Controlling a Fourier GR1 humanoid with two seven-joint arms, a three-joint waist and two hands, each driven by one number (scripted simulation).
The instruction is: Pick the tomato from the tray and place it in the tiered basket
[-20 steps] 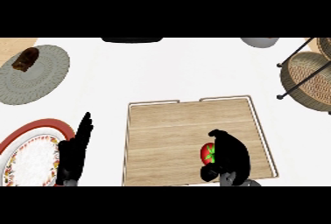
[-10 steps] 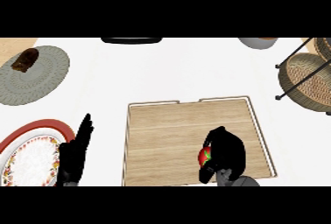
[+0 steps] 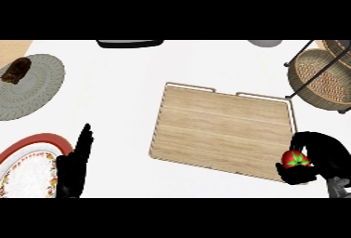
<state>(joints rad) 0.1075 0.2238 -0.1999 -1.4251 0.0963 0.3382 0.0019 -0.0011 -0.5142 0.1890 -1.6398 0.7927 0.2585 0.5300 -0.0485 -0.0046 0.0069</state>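
The right hand is curling its fingers round the tomato, holding it just off the wooden tray's near right corner. The carry to the tiered basket, which is standing beyond the tray's far right corner, likely calls for enough height to pass the basket's dark frame and woven rim before letting go inside. The tomato is showing as a small glossy red ball with a green star-shaped calyx facing up, partly hidden by the fingers. The left hand is resting open, fingers up, left of the tray on the bench.
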